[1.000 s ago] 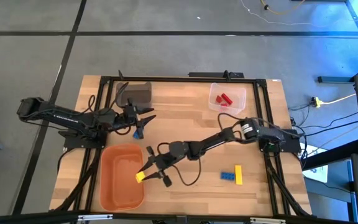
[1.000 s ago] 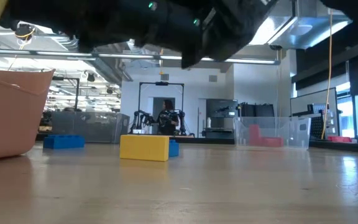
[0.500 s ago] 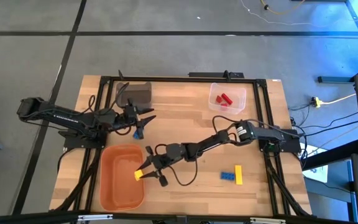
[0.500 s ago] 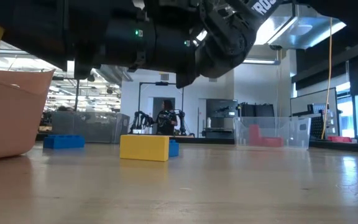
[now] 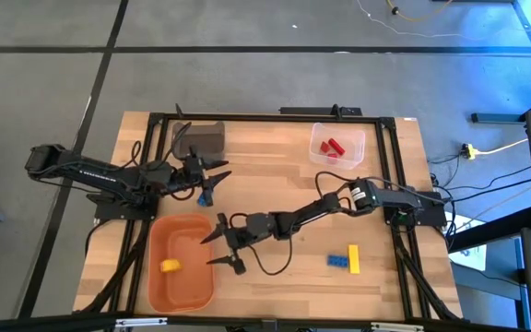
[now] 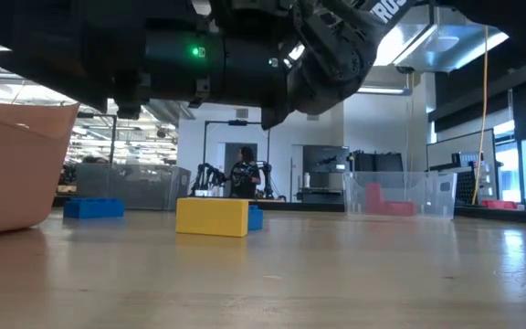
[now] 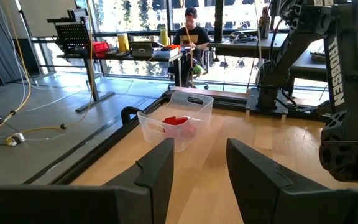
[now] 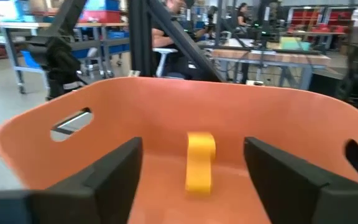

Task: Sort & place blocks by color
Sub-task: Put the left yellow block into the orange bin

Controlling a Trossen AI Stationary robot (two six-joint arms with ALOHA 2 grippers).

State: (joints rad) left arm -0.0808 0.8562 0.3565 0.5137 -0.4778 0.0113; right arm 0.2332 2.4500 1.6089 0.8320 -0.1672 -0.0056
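My right gripper (image 5: 218,243) is open and empty at the right rim of the orange bin (image 5: 155,277). A yellow block (image 5: 170,266) lies on the bin's floor; it also shows in the right wrist view (image 8: 199,163), beyond the spread fingers. A yellow block (image 5: 354,259) and a blue block (image 5: 339,261) lie side by side on the table at the near right. Another blue block (image 5: 201,195) lies by my left gripper (image 5: 214,179), which is open and empty near the grey bin (image 5: 201,138). Red blocks (image 5: 333,147) lie in the clear bin (image 5: 358,140).
The grey bin stands at the far left, the clear bin at the far right, and the orange bin at the near left. Black frame rails (image 5: 247,117) run around the table's edges. Bare wood (image 5: 275,184) lies between the bins. A person (image 7: 191,31) sits in the room beyond.
My right gripper has edged toward the orange bin, then opened and let go of the yellow block. The block has dropped into the bin and now lies on its floor.
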